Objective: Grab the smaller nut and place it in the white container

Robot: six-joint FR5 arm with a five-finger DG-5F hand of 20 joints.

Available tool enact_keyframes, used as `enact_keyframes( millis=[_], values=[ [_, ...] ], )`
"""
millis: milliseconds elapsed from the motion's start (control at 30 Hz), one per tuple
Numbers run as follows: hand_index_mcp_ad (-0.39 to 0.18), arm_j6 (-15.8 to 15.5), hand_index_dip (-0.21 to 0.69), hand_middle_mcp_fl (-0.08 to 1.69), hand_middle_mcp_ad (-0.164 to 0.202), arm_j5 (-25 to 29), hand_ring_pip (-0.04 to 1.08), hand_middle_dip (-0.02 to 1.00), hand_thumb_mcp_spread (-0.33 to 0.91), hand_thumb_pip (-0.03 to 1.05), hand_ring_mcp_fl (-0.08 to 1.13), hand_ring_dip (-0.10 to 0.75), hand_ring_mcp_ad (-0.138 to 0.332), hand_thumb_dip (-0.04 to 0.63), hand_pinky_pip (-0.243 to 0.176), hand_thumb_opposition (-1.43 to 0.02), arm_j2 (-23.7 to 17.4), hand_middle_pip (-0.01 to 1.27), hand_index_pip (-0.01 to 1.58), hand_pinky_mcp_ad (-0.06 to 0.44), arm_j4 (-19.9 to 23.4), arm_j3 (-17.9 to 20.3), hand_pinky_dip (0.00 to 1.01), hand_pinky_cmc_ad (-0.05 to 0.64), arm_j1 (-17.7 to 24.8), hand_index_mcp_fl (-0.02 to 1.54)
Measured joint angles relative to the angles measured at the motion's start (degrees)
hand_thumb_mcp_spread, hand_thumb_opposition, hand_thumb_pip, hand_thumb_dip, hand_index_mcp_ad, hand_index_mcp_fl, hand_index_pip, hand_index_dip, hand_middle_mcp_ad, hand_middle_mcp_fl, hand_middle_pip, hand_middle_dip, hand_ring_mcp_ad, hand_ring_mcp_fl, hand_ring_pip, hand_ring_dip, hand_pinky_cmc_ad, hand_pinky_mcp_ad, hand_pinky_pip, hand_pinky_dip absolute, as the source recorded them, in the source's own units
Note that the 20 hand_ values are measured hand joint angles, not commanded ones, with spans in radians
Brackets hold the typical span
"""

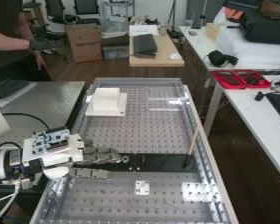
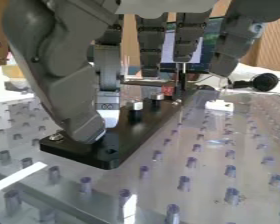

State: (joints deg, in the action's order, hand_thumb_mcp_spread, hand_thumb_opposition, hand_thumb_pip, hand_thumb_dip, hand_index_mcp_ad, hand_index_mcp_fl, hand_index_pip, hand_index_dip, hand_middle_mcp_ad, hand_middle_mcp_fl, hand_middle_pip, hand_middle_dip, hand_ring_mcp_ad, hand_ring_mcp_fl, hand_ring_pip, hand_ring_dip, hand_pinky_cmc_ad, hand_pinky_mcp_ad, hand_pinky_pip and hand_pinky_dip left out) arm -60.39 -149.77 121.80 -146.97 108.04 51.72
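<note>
Fingers [image 1: 99,156] loosely spread, nearly straight, thumb [image 2: 67,95] apart, seemingly pinching nothing. High view: black plate [image 2: 134,136] runs toward three o'clock, bearing silver nuts [image 2: 135,105]; smaller one probably among them, which cannot be told. Likely light, hard, slippery; best taken by opposite flats. White container [image 1: 107,104], apparently, toward twelve o'clock; its opening hard to make out. Thumb hides part of plate.

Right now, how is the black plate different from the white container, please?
The black plate is long and low; the white container is more compact and rises higher.

The hand hangs over one end of the black plate, while the white container stands apart from it.

Both are on the bench.
</note>
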Motion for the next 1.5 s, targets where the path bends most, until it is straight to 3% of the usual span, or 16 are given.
enact_keyframes(
  millis=[1133, 1500],
  values=[
    [-0.176, 0.2, 0.03, 0.2, 0.07, 0.5, 0.1, 0.22, 0.49, 0.71, 0.0, 0.075, 0.131, 0.278, -0.01, -0.91, 0.4, 0.14, 1.47, 0.298, -0.6, -0.4, 0.19, 0.367, 0.2, 0.34],
    [-0.182, -0.9, 0.051, 0.18, 0.068, 0.6, 0.09, 0.22, 0.46, 0.72, 0.0, 0.073, 0.129, 0.276, -0.01, -0.89, 0.4, 0.13, 1.47, 0.295, -1.9, -0.6, 0.19, 0.367, 0.0, 0.25]
  ],
)
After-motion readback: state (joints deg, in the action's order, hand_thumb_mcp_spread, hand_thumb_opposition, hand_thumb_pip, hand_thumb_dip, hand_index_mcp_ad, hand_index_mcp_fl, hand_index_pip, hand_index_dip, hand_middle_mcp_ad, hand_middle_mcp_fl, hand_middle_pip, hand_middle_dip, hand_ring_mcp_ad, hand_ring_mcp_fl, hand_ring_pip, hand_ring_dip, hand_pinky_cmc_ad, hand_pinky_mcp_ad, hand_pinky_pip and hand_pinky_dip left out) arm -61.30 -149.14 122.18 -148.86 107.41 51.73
